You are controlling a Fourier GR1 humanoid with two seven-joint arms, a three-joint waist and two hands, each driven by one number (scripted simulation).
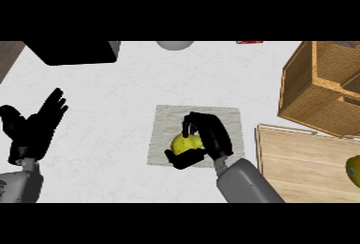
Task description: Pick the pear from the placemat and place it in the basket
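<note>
Mostly, a white marbled counter (105, 86) fills the view, with bare room left of the grey placemat (165, 119). At right, a wicker basket (302, 90) sits above a wooden board (302, 162). On the placemat, the right hand (211, 136) curls round the yellow pear (186, 143). The left hand (35, 128) rests open at the left edge.

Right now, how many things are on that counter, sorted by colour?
Yellow: 2, the pear in the right robot hand and a fruit at the right edge.
Grey: 2, placemat, round object.
Black: 1, box.
Wood or wicker: 2, basket, board.
Red: 1, item.
Total: 8.
</note>
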